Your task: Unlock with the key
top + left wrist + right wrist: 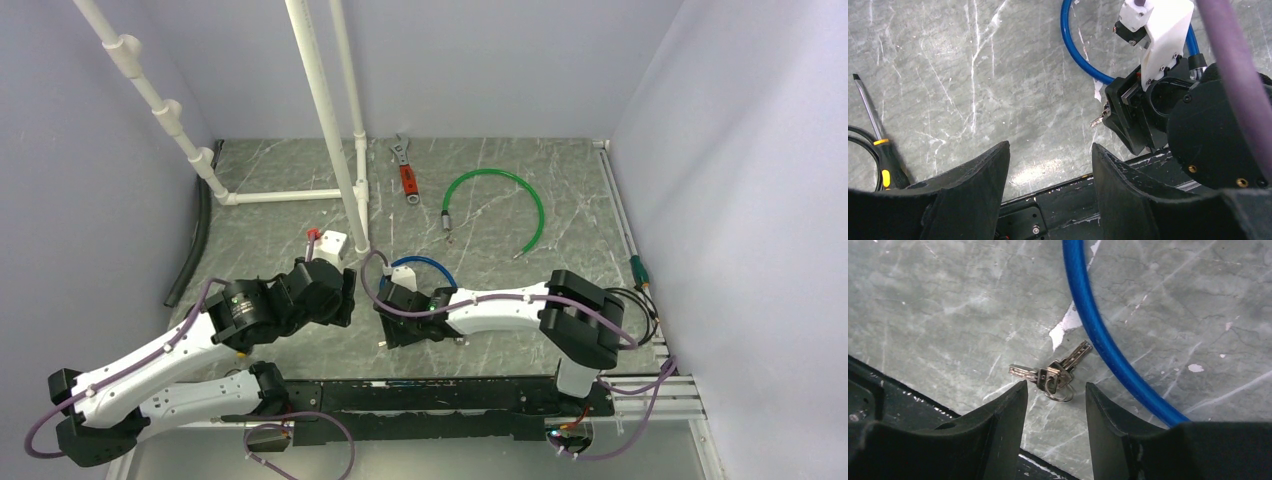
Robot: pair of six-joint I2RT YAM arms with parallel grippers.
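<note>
Low over the bench (938, 305), the right tool (1055, 386) is spread and holding nothing, its arm reaching leftward; the key (1050, 374), a small bunch, lies flat just before its tips, beside the blue cable (1093, 325). The left tool (1050, 150), also spread and empty, angles toward it. From above, the right wrist hides the key.

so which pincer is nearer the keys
Right. The right pincer hangs just over the key bunch, a fingertip either side; the left pincer stands off to one side, open and empty.
</note>
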